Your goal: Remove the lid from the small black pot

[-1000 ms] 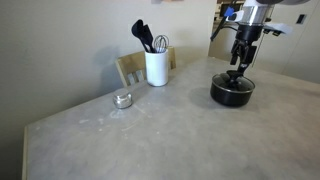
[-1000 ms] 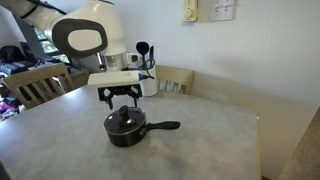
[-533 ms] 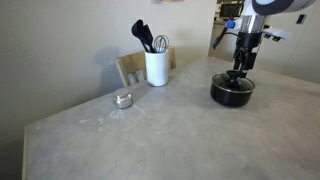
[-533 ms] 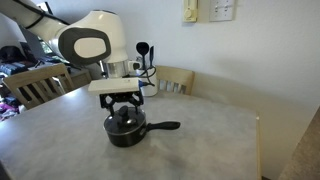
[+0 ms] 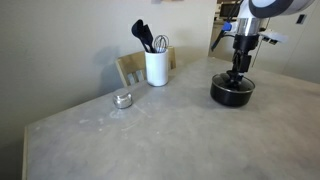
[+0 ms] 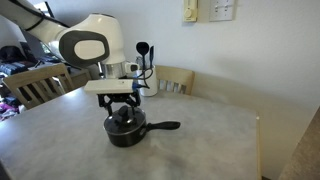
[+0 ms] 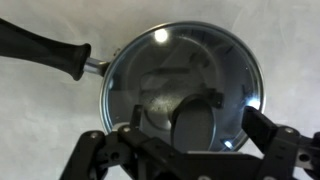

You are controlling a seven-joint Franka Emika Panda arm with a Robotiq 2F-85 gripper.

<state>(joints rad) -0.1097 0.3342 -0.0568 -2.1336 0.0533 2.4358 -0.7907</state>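
The small black pot [image 5: 232, 95] [image 6: 127, 135] sits on the table with its long black handle [image 6: 165, 126] [image 7: 40, 45] sticking out. The clear glass lid [image 5: 232, 84] [image 6: 124, 122] [image 7: 170, 60] rests on the pot, its black knob [image 7: 197, 125] in the middle. My gripper [image 5: 238, 72] [image 6: 122, 108] [image 7: 200, 123] is straight above the lid, pointing down. Its two fingers are open on either side of the knob, with a gap on each side. It holds nothing.
A white utensil holder [image 5: 156, 67] with black utensils stands at the back by a wooden chair [image 5: 130, 68]. A small shiny metal cup [image 5: 122, 99] sits on the table, well away from the pot. The table edge [image 6: 255, 140] lies beyond the pot handle.
My gripper has come down a little toward the lid, so its fingers now straddle the knob. The pot and lid have not moved.
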